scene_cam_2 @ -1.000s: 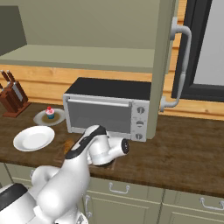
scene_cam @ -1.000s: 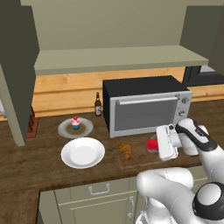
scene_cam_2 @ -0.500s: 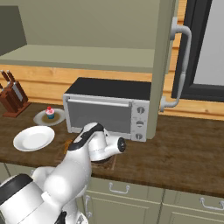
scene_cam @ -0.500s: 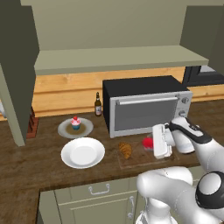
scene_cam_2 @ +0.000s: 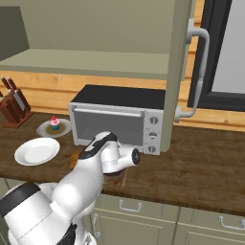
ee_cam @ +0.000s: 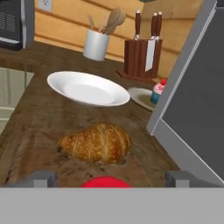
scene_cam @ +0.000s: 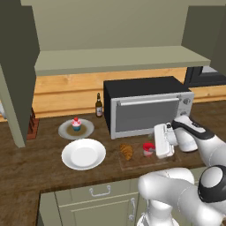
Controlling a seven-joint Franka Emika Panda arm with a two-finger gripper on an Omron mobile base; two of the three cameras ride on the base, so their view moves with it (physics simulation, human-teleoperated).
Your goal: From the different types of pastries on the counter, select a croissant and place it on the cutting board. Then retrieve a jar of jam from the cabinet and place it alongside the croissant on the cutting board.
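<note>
The croissant lies flat on the cutting board, towards its left half, which leaves the right half free for a second thing. That spare room is where the jam jar now stands: its red lid shows on the board just beside the croissant, apart from it but close, so the two sit alongside as the task asks. In the hand view the lid is a red arc at the very bottom, between the two finger tips, with the croissant straight beyond it.

The gripper sits level beside the jar, fingers pointing along the board towards the croissant, a sideways hold that suits setting an upright jar down without tipping it. The finger tips stand wide apart on either side of the lid; whether they press on the jar or have let go of it I cannot tell.

Beyond the board, a white plate rests on the counter to the left, with a cupcake on a smaller plate behind it, and the toaster oven stands close behind the board
</note>
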